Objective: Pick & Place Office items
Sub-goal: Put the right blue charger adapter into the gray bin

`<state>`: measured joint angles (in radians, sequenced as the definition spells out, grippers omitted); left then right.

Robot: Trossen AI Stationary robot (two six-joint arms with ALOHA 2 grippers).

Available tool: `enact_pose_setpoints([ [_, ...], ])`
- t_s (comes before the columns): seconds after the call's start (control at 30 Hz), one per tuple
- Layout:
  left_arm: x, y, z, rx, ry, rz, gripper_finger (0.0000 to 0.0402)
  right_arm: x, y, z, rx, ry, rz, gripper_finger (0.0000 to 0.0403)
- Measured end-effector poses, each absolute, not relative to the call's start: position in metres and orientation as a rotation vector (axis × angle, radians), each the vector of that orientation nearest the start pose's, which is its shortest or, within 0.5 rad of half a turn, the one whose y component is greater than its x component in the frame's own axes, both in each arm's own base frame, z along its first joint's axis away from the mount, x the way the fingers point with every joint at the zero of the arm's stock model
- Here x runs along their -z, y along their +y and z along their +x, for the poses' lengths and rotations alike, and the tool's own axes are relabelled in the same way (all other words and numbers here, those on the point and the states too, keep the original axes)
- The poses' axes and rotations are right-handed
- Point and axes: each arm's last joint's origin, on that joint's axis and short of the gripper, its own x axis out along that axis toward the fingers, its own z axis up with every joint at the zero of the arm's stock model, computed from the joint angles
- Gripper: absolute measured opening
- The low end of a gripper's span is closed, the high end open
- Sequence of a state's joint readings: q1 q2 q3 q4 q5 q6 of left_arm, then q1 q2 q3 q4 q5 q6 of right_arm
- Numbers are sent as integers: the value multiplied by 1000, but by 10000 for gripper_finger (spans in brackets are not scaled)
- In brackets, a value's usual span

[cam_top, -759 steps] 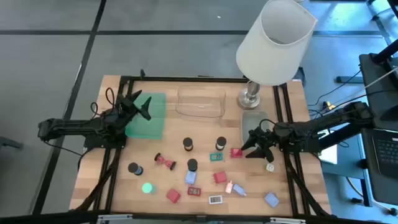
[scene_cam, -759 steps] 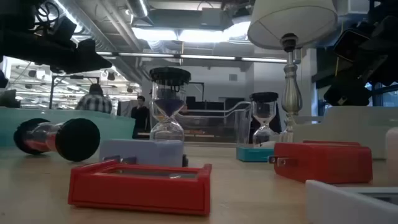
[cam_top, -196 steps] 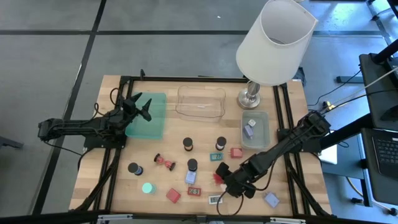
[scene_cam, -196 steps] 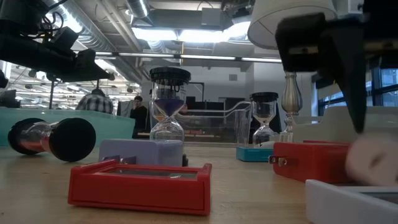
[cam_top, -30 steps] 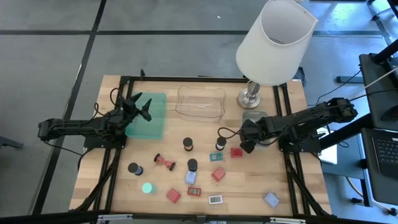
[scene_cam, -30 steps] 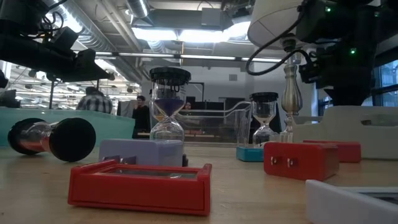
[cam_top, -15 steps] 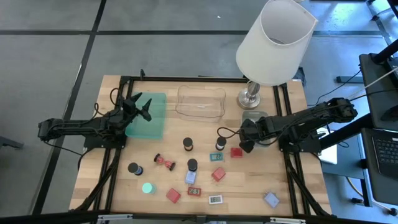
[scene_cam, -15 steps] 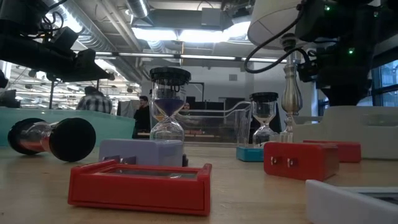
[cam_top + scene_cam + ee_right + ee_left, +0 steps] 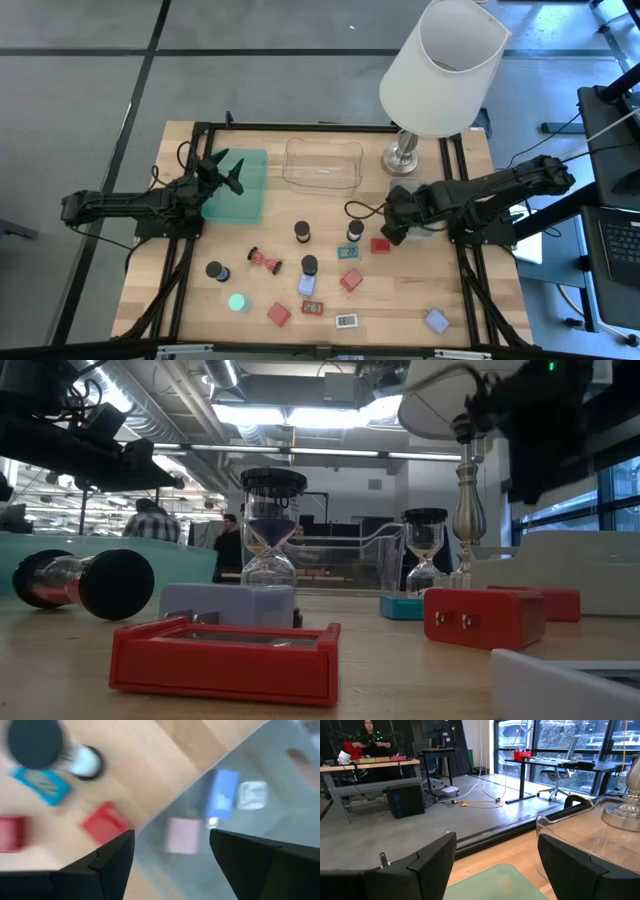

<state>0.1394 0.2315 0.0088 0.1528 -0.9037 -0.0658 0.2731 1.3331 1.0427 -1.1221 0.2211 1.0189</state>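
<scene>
The office items lie scattered on the table's near half: black cylinders (image 9: 302, 232) (image 9: 355, 231), red blocks (image 9: 380, 244) (image 9: 350, 280), a green disc (image 9: 237, 301), small labelled rectangles (image 9: 346, 321) and a blue block (image 9: 436, 320). My right gripper (image 9: 390, 226) hangs open and empty over the near-left corner of the grey tray (image 9: 408, 188). Its wrist view looks down between its fingers (image 9: 172, 850) at a pink block (image 9: 182, 836), a blue block (image 9: 221, 794) and a white block (image 9: 252, 794) lying in that tray. My left gripper (image 9: 228, 172) waits open above the green tray (image 9: 240, 195).
The big white-shaded lamp (image 9: 443, 65) stands at the far right, its base (image 9: 402, 157) just beyond the grey tray. A clear tray (image 9: 323, 165) sits between lamp and green tray. A black frame rail runs along each side. People show in the room behind.
My right arm has turned over the grey tray's near-left corner; in the low view its dark bulk sits further left than before. The pink, blue and white blocks have gone from the table into the grey tray; the other items have stayed about where they were.
</scene>
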Motion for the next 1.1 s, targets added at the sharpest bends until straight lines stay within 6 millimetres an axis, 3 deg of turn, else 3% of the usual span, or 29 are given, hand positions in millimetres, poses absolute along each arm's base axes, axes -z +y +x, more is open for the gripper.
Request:
enact_pose_setpoints([
  [0.4,-163,37,97,-1044,34,-32,279,-252,160,174,643,1210,919,242],
  [0.6,-163,37,97,-1044,34,-32,279,-234,202,161,674,1249,1032,242],
  [0.83,-162,37,97,-1044,34,-32,279,-201,230,155,766,1619,1010,242],
  [1.1,-163,37,97,-1044,33,-32,279,-187,247,166,607,1672,1018,251],
])
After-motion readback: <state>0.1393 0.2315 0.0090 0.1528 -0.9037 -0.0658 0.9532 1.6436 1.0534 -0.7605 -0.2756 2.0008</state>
